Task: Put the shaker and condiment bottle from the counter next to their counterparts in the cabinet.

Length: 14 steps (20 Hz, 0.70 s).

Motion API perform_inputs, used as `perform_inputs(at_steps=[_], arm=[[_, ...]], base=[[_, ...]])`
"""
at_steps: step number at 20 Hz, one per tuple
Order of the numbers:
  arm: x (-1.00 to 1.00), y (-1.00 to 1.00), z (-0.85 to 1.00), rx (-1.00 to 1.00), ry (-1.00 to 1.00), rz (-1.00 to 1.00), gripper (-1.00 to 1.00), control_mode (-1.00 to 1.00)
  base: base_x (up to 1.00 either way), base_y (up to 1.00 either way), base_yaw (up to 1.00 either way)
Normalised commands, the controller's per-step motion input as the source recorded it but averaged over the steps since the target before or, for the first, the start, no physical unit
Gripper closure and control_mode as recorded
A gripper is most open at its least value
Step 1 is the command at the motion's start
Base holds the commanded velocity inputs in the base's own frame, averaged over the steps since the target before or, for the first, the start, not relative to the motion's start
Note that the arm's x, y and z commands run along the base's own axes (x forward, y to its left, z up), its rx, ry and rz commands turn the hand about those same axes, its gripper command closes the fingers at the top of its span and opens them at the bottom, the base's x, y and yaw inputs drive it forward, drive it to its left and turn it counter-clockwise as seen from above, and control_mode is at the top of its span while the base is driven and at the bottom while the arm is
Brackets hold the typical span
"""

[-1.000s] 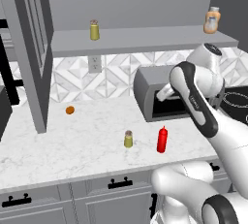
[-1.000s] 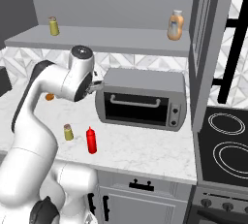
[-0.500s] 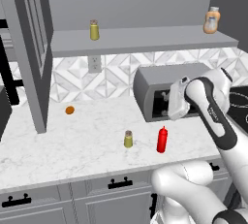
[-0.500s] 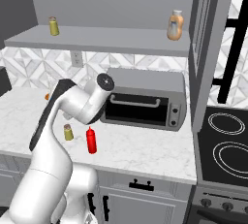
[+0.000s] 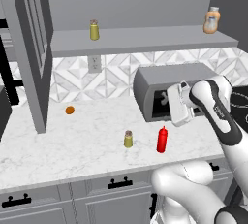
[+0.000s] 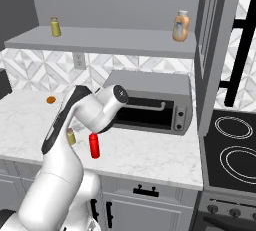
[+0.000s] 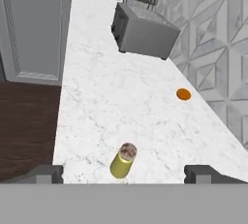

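Note:
The olive-yellow shaker (image 5: 128,139) stands on the marble counter (image 5: 82,138), with the slim red condiment bottle (image 5: 162,139) just to its right. My gripper (image 5: 172,105) hangs open above the red bottle, in front of the toaster oven, and holds nothing. In the hand view the shaker (image 7: 123,160) sits low between my wide-apart fingertips (image 7: 48,173). The second shaker (image 5: 94,29) is on the cabinet shelf (image 5: 145,41) at the left, and the squat orange-tan bottle (image 5: 211,20) at its right end. The cabinet door (image 5: 29,48) stands open.
A grey toaster oven (image 5: 167,89) with its dark front sits at the back right of the counter. A small orange ball (image 5: 69,110) lies far left. A stove (image 6: 235,150) adjoins the counter. A grey box appliance (image 7: 143,34) stands at the counter's far end.
My arm has swung across, with the elbow going right. The hand has come slightly down and right in front of the toaster oven. Shaker and bottle have not moved.

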Motion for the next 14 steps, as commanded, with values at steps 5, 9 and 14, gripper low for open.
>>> perform_inputs(at_steps=[5,9,14], arm=[[0.00,-0.17,-0.35,0.00,0.00,0.00,-1.00,-1.00],[0.00,-0.22,-0.56,0.01,0.00,0.00,-1.00,-1.00],[0.00,-0.08,-0.45,0.02,0.00,0.00,-1.00,-1.00]], base=[[0.00,0.00,0.00],[0.00,0.00,0.00],[0.00,0.00,0.00]])
